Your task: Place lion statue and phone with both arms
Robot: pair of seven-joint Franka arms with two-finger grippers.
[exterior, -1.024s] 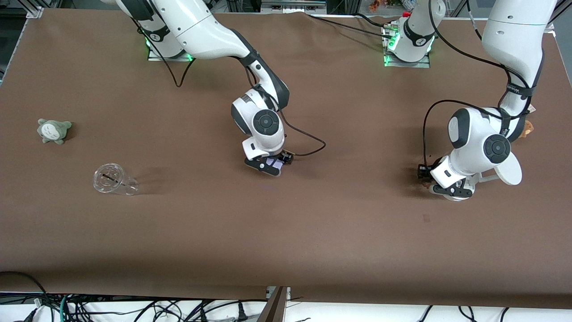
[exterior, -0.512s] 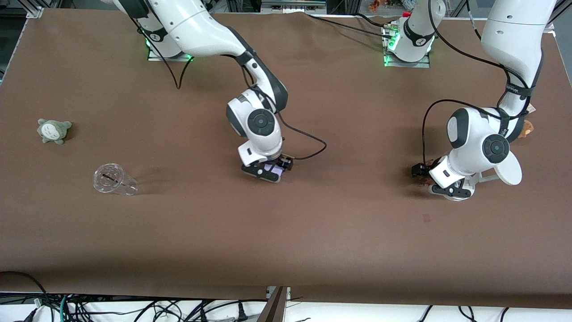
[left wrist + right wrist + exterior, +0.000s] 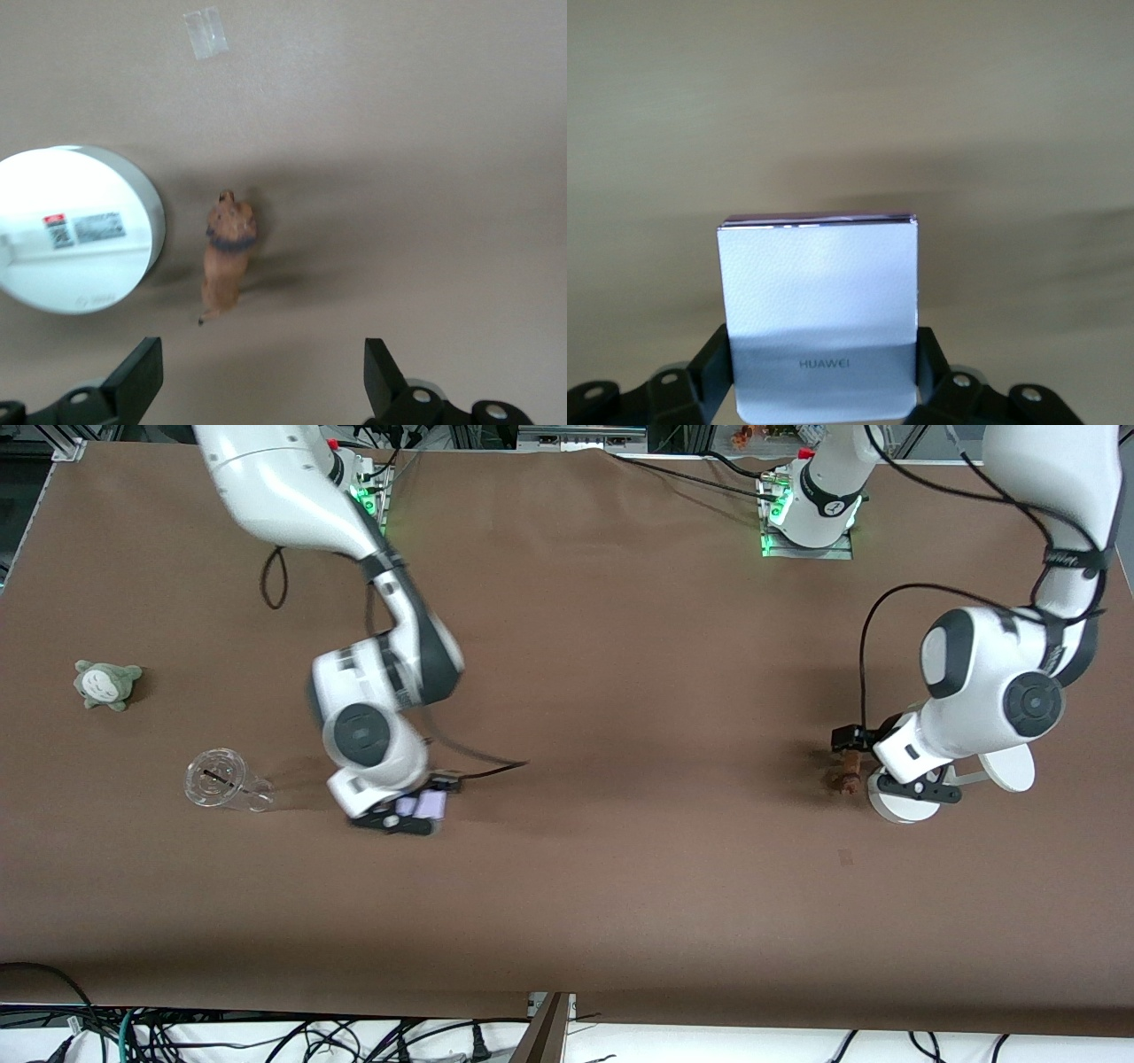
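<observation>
The lion statue (image 3: 846, 772) is a tiny reddish-brown figurine lying on the table beside the white round stand's base (image 3: 897, 806). In the left wrist view the lion statue (image 3: 229, 252) lies free ahead of my left gripper (image 3: 261, 385), whose jaws are wide open and empty. In the front view the left gripper (image 3: 917, 790) hovers over the stand's base. My right gripper (image 3: 403, 819) is shut on the pale lavender phone (image 3: 425, 806), high over the table beside the clear cup. In the right wrist view the phone (image 3: 819, 310) sits between the right gripper's fingers (image 3: 713, 363).
A clear plastic cup (image 3: 226, 781) lies on its side toward the right arm's end. A grey-green plush (image 3: 106, 682) lies farther from the front camera than the cup. The stand's white disc (image 3: 1010, 769) shows beside the left arm. A small tape mark (image 3: 844, 856) lies on the cloth.
The right arm swung with the phone from the table's middle toward the cup at the right arm's end. The left gripper drew back from the lion statue, which now lies uncovered.
</observation>
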